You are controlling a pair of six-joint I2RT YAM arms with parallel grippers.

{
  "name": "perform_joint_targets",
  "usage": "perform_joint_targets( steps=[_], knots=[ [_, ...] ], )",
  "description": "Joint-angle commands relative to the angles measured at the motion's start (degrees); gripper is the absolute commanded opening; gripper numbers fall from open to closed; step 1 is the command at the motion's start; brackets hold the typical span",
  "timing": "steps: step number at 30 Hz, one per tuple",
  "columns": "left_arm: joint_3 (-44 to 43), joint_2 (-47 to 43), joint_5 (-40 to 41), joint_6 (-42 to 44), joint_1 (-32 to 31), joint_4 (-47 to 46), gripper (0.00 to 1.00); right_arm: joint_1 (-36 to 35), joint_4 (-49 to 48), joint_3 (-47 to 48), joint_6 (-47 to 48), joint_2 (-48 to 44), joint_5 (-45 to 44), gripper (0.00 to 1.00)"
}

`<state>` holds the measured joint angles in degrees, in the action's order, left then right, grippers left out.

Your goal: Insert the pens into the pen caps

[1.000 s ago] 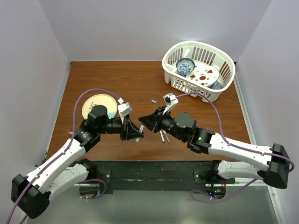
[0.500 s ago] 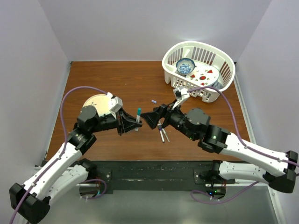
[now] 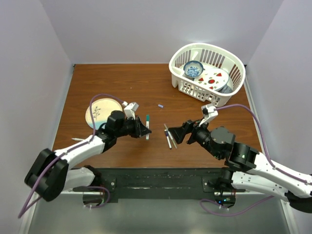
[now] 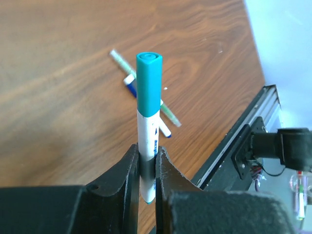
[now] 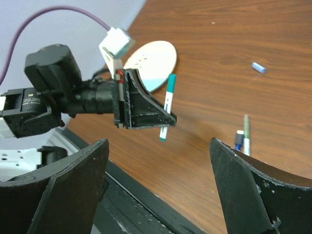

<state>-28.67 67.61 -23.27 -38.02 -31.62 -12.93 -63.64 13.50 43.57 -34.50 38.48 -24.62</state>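
The left claw (image 4: 146, 163) is pinching a white pen (image 4: 147, 134) low on its barrel, with both fingers (image 4: 127, 170) pressing in on it from either side. The pen is standing nearly upright in the grip. It is wearing a teal cap (image 4: 149, 80) on its top end, and its lower end is poking out below the fingers.

The right claw (image 5: 158, 146) is hanging spread wide, its two fingers (image 5: 73, 185) sitting far apart and gripping nothing. It is facing the left claw across a gap, above the brown table (image 3: 122, 83).

Two more pens are lying side by side on the wood between the claws, closer to the right one. One is a greenish pen (image 4: 118, 57) and the other is a blue-ended pen (image 4: 129, 87). They are lying close together, clear of the held pen.

A small lavender cap (image 3: 160, 105) is lying alone farther back on the table, well apart from the loose pens. A round cream plate (image 3: 100, 109) is sitting just behind the left arm, which is partly covering it. At the far right corner a white basket (image 3: 207, 45) is holding a blue bowl (image 3: 193, 68) and a red-spotted plate (image 3: 214, 78).
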Motion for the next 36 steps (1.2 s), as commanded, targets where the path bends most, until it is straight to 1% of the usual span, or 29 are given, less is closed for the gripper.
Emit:
perform_joint_targets(
  steps=[1, 5, 7, 9, 13, 14, 16, 20, 23, 24, 25, 26, 28, 29, 30, 31, 32, 34, 35, 36],
  knots=[
    [-0.5, 4.7, 6.3, -7.0, -3.5, -8.3, 0.01, 0.0, 2.5, -0.2, 0.1, -0.9, -3.5, 0.88],
    [-0.3, 10.0, 9.0, -10.9, -5.9, -9.7, 0.07, 0.0, 2.9, -0.6, -0.1, -0.7, -3.5, 0.88],
    [0.2, 11.4, 9.0, -13.1, -6.0, -11.0, 0.13, 0.1, 2.2, -1.0, -0.3, -0.7, -3.0, 0.88],
    [0.2, 13.4, 9.1, -13.9, -6.4, -11.8, 0.16, 0.0, 2.1, -1.2, -0.6, -0.7, -2.5, 0.88],
    [-0.9, 16.6, 9.5, -15.2, -6.9, -12.1, 0.17, 0.1, 2.2, -1.2, -0.8, -0.9, -2.4, 0.88],
    [-1.0, 17.7, 9.6, -15.4, -7.1, -12.1, 0.18, 0.1, 2.2, -1.2, -0.8, -0.9, -2.4, 0.88],
    [-1.8, 18.6, 9.6, -15.7, -7.1, -11.6, 0.24, 0.0, 2.6, -1.1, -1.0, -1.3, -2.6, 0.88],
    [-2.2, 19.8, 10.4, -16.7, -7.4, -9.1, 0.29, 0.0, 3.0, -1.1, -0.9, -2.0, -2.9, 0.88],
    [-2.4, 19.2, 12.1, -18.5, -7.4, -6.3, 0.39, 0.0, 3.9, -0.9, -1.3, -2.8, -3.1, 0.88],
    [-2.5, 19.0, 12.5, -18.8, -7.4, -5.6, 0.5, 0.1, 4.3, -0.8, -1.4, -3.1, -3.0, 0.87],
    [-3.1, 18.5, 12.7, -18.8, -7.4, -4.7, 0.53, 0.1, 4.3, -0.9, -1.4, -3.4, -3.0, 0.87],
    [-3.6, 17.4, 14.4, -18.8, -7.5, -2.0, 0.55, 0.0, 4.5, -1.2, -1.5, -3.7, -3.1, 0.87],
    [-5.9, 15.9, 18.1, -19.7, -7.5, 2.9, 0.56, 0.0, 4.3, -1.6, -1.6, -3.9, -3.3, 0.87],
    [-6.9, 14.2, 23.0, -20.3, -7.5, 9.2, 0.57, 0.1, 4.4, -1.7, -1.6, -4.1, -3.4, 0.87],
    [-8.1, 13.4, 27.3, -23.0, -7.5, 12.7, 0.57, 0.1, 4.6, -1.8, -1.6, -4.1, -3.3, 0.87],
    [-11.4, 12.7, 31.2, -24.4, -7.3, 18.6, 0.57, 0.1, 4.7, -1.8, -1.6, -4.1, -3.2, 0.87],
    [-13.0, 11.8, 38.4, -25.3, -7.0, 27.1, 0.57, 0.1, 4.8, -1.7, -1.5, -3.9, -2.9, 0.87],
    [-17.6, 11.4, 44.7, -28.6, -6.1, 35.2, 0.57, 0.0, 5.0, -1.7, -1.4, -3.8, -2.1, 0.88],
    [-18.7, 11.0, 48.8, -29.7, -4.3, 42.0, 0.57, 0.1, 5.3, -1.7, -1.4, -3.6, -1.8, 0.88],
    [-19.5, 10.6, 50.1, -31.4, -3.0, 44.5, 0.57, 0.1, 5.6, -1.7, -1.4, -3.5, -1.6, 0.88]
  ],
)
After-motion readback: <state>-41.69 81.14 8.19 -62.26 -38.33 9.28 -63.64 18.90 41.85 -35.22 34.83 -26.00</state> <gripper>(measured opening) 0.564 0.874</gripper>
